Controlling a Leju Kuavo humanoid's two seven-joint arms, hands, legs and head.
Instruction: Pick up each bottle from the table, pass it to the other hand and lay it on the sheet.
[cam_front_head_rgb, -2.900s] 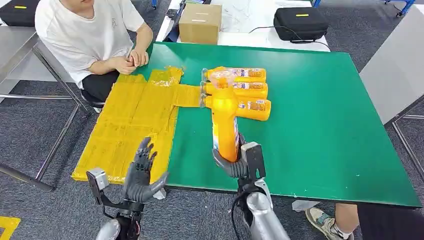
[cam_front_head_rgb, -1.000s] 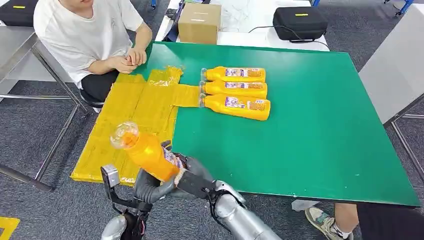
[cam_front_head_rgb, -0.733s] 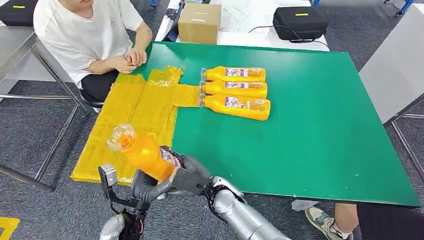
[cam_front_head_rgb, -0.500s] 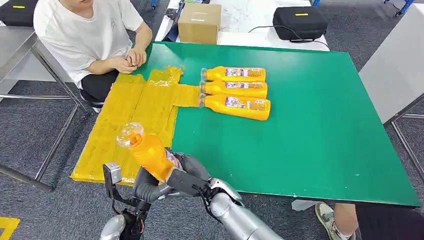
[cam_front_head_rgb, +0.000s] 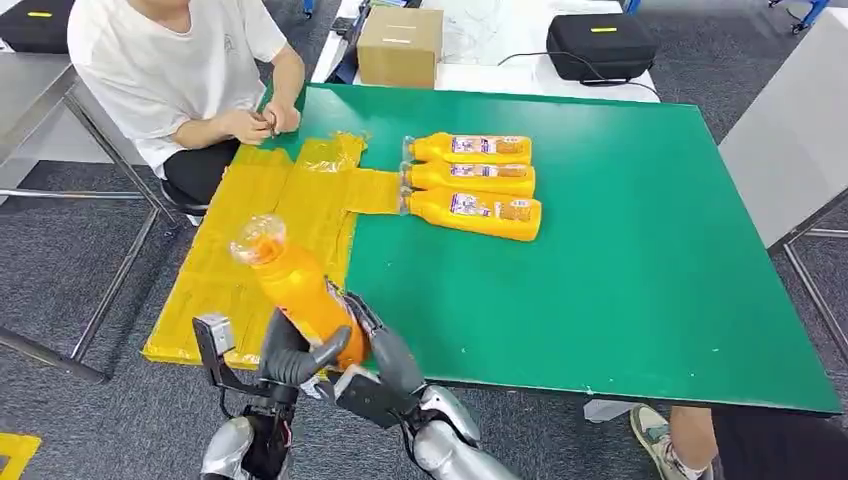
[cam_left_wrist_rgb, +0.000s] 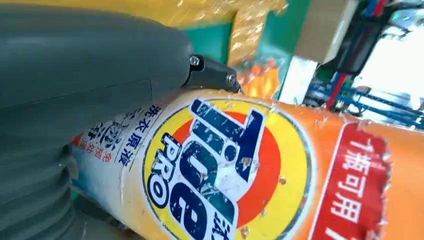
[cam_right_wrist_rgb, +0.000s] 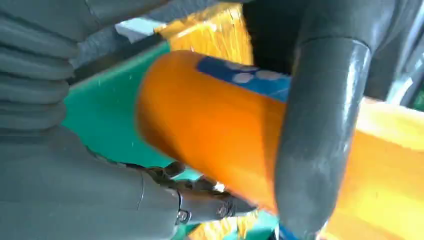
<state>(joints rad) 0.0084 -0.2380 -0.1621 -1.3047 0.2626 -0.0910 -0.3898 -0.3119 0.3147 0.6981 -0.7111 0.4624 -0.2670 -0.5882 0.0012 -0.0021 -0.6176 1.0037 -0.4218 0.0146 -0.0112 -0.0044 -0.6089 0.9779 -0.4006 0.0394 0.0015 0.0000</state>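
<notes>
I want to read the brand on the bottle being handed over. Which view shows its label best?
The left wrist view: the label faces it, close and sharp. The head view shows the bottle whole, its label hidden by both hands; the right wrist view catches a blue edge.

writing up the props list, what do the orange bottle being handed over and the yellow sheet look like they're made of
Orange bottle held by both hands: probably glossy plastic, with a clear cap and a scuffed, flaking printed label in the left wrist view. Yellow sheet: likely thin plastic film or foil, judging by its crinkles and shiny glints.
</notes>
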